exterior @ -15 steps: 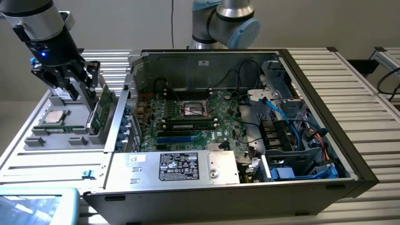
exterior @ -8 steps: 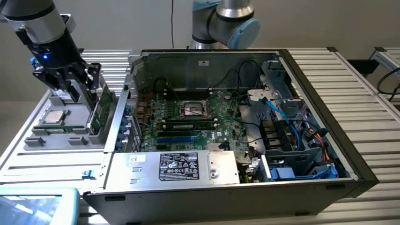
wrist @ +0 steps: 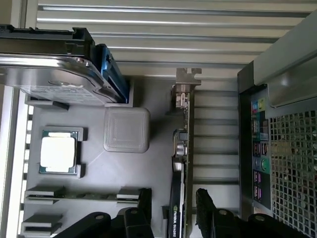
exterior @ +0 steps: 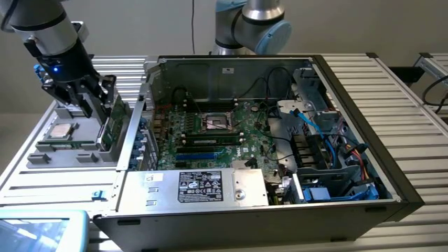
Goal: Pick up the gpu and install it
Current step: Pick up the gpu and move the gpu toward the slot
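Since the gpu (wrist: 181, 148), a thin green circuit card with a silver metal bracket at one end, stands on edge in a slot of the grey plastic parts tray (wrist: 99, 173), the thing that matters is alignment. The black two-finger gripper (wrist: 173, 193) hangs right over the card with its jaws spread wide, one finger on each side of the upper edge. Neither pad touches the card as far as I can tell, so nothing is held. The card's long axis runs straight through the gap, parallel to the finger faces, so the jaws would close across its thickness. The gripper straddles the end carrying the black cooler, and the bracket is at the far end, so I'd judge the grip point to be off-centre along the length. In the exterior view, tray and gripper sit on the slatted metal table (exterior: 399, 105) at that view's left, just beside the open black computer case (exterior: 245, 231). The card is at the tray edge nearest the case wall, its long axis roughly parallel to that wall. The silver square processor chip (wrist: 58, 152) and the silver hard drive (wrist: 49, 74) sit well apart from the card.
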Available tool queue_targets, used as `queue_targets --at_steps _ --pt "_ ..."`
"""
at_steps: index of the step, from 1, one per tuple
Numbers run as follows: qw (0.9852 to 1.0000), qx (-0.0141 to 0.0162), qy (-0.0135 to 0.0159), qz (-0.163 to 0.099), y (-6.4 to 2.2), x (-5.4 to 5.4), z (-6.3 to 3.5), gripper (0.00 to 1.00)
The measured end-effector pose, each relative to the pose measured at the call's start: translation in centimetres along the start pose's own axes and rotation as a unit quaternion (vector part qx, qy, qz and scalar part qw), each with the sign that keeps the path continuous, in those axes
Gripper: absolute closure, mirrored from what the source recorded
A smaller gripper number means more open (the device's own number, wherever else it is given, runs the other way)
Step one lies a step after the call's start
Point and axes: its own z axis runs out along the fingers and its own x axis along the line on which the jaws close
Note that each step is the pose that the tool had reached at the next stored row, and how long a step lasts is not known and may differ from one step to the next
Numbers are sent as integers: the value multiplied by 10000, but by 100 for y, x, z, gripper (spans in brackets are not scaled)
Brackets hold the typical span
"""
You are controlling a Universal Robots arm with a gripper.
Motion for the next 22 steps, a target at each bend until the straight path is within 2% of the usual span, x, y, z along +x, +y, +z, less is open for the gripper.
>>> queue_targets --at_steps 22 --pt "10000 -14 -8 61 -37 -31 399 51"
